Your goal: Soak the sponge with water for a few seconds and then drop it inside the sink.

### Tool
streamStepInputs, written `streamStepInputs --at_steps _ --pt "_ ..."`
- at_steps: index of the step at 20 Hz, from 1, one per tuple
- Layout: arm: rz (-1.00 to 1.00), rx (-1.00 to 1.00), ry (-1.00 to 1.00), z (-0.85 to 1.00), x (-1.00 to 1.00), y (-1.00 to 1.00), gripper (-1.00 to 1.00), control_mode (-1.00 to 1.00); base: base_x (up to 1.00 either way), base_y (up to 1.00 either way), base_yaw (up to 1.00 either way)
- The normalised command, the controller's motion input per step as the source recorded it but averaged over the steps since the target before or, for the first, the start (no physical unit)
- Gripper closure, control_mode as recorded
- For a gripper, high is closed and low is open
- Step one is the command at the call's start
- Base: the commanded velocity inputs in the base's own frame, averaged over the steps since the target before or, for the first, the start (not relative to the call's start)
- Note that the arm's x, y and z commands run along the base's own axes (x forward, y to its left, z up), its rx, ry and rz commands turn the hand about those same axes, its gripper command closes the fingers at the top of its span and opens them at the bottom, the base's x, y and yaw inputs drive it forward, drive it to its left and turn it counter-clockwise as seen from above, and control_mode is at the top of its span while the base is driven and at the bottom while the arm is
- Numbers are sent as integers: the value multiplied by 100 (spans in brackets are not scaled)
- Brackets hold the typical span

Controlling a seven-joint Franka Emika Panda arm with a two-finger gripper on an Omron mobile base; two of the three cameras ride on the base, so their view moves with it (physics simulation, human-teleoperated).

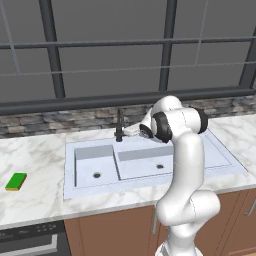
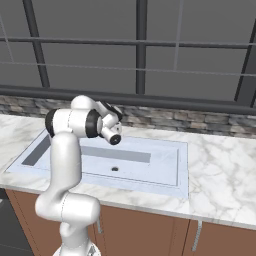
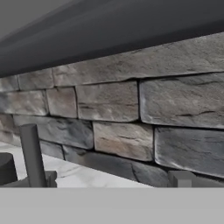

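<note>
The green sponge (image 1: 16, 181) lies flat on the marble counter, far to the left of the sink (image 1: 70, 170) and well apart from my arm. The sink's two pale basins are empty, each with a dark drain. My gripper (image 1: 128, 132) hovers over the sink's back rim, right beside the black faucet (image 1: 120, 125), pointing at the stone back wall. It is open with nothing between its fingertips (image 3: 181, 178). In the hand view the gripper (image 3: 114, 180) faces the wall, with the faucet post (image 3: 33, 155) at the left. The water is out of view.
A grey stone backsplash (image 3: 131, 109) runs close behind the faucet, under a dark-framed window (image 1: 125, 50). Marble counter (image 2: 225, 170) stretches on both sides of the sink. A dark appliance top (image 1: 30, 237) sits below the counter at the left.
</note>
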Motion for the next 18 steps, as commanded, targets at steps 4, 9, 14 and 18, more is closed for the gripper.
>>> streamStepInputs --at_steps 4,9,14,18 --pt "-9 0 0 -7 2 -23 -100 -100 0 0 0" --pt "-7 0 0 -3 14 -27 -100 -100 0 0 0" --pt "-6 0 0 0 19 -31 -100 -100 0 0 0" --pt "-5 0 0 -2 16 -34 -100 -100 0 0 0"
